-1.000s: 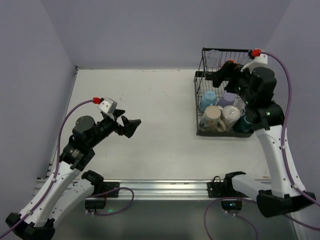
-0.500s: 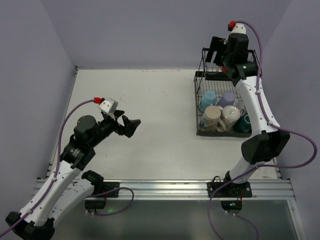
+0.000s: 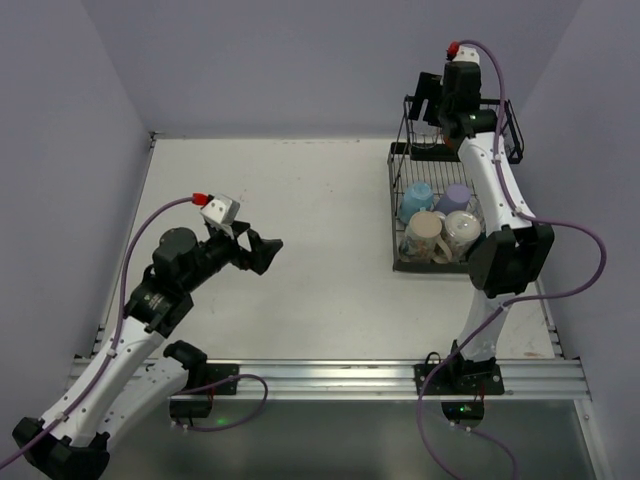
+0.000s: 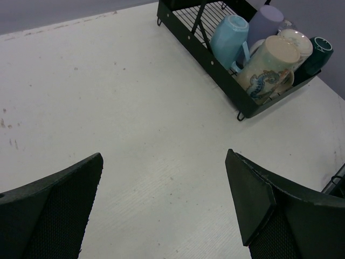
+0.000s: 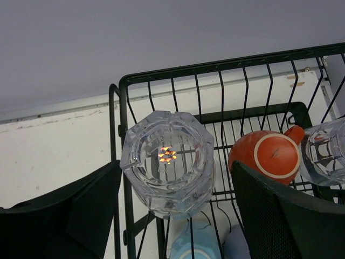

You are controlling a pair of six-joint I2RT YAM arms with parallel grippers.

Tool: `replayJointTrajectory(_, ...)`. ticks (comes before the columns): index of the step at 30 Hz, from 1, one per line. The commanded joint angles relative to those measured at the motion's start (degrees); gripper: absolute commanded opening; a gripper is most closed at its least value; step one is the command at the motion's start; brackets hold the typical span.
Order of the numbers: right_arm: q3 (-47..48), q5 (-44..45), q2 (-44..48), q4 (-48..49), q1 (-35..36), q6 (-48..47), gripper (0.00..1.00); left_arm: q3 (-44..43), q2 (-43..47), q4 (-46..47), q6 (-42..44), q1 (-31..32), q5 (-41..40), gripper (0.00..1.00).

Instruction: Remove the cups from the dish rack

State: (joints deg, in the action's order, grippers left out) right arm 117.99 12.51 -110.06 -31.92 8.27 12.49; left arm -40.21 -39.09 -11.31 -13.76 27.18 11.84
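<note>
The dish rack (image 3: 394, 212) stands at the right side of the overhead view, on the white table (image 3: 280, 200) near the back wall. Its lower tray holds a light blue cup (image 3: 416, 197), a lavender cup (image 3: 457, 197), a beige mug (image 3: 425, 237) with a printed figure and a pale patterned cup (image 3: 462, 231), all packed close together; a dark green cup (image 4: 318, 51) sits at the tray's far corner in the left wrist view. In the raised upper basket, the right wrist view shows a clear faceted glass (image 5: 168, 162) at the corner in the centre of the frame, an orange-red cup (image 5: 268, 156) lying on its side to the right, and a second clear glass (image 5: 326, 151) at the right edge. The right gripper (image 5: 176, 164) is at the top of the rack with one finger on each side of the faceted glass, partly closed. It does not clamp the glass yet. The left gripper (image 4: 164, 157) hovers over bare table at the left of the overhead view, jaws wide apart, holding nothing.
</note>
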Motion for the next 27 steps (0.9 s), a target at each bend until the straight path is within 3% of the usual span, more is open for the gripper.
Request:
replayJointTrajectory(1, 3.3, 0.7, -1.4, -0.2, -0.6, -1.2, 0.83, 0.0, -0.2, 0.1, 1.4, 0.4, -0.1, 1.0)
replayJointTrajectory(9, 2.6, -2.6, -2.8, 1.1, -0.9, -1.2, 0.81, -0.2, -1.0, 0.1, 1.6, 0.3, -0.1, 1.0)
replayJointTrajectory(10, 2.2, -2.8, -2.6, 1.4, -0.8, -1.2, 0.77, -0.2, -1.0, 0.1, 1.6, 0.3, -0.1, 1.0)
replayJointTrajectory(12, 1.4, -2.9, -2.2, 2.4, -0.8, -1.3, 0.49, -0.2, -1.0, 0.1, 1.6, 0.3, -0.3, 1.0)
replayJointTrajectory(15, -1.6, -3.0, 0.3, 6.9, -0.8, -1.3, 0.35, -0.3, -1.5, 0.0, 1.5, 0.2, -0.6, 1.0)
replayJointTrajectory(20, -3.5, -3.6, 6.2, 12.0, -0.9, -0.6, 0.2, -0.9, -2.7, 1.2, 0.2, 0.2, 1.1, 1.0)
replayJointTrajectory(27, -5.7, -5.1, 14.1, 17.0, -0.9, -0.4, 0.13, -5.4, -6.3, 4.3, -5.3, 0.2, 7.2, 1.0)
